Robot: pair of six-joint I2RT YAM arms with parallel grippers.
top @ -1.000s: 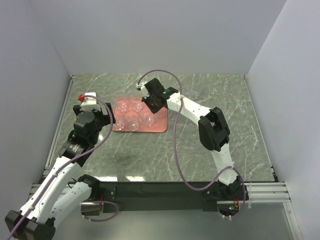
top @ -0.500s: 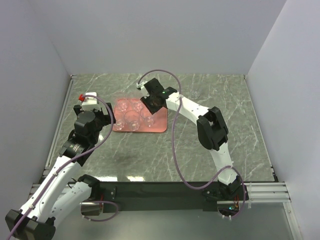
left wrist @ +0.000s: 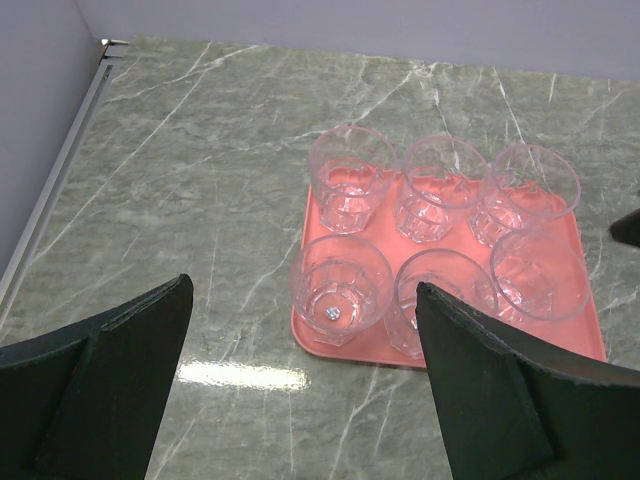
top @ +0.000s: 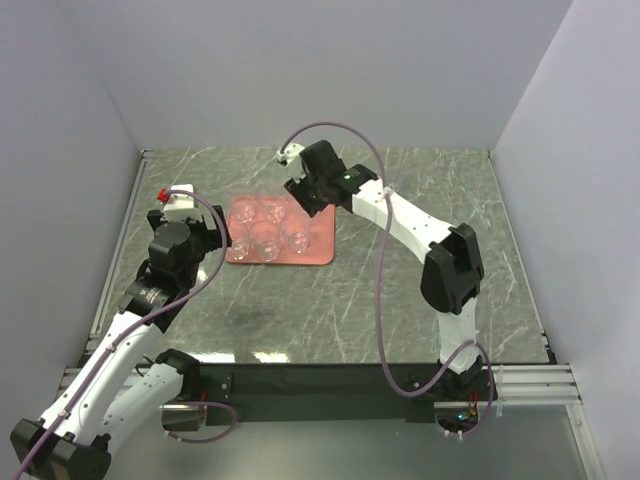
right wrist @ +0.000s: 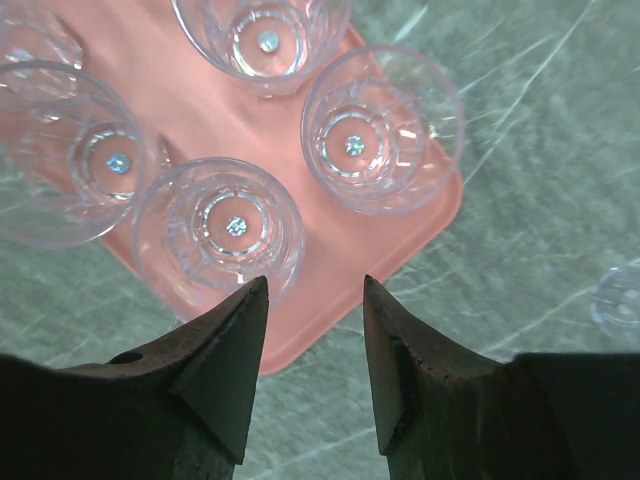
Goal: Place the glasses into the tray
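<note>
Standing on the tray (top: 318,252): you see six glasses (left wrist: 352,180), all upright with mouths up, in two rows of three.
Tray long axis: it runs left to right across the table (top: 430,290), and each row of three follows it.
Tray place: it lies flat a little left of the table's middle, toward the back.
Right gripper (right wrist: 315,285): jaws partly apart, holding nothing, above the tray's corner and just beside one glass.
Left gripper (left wrist: 302,290): jaws fully wide, empty, with the tray in front of it.
Loose glass (right wrist: 620,298): on the marble, apart from the tray.
</note>
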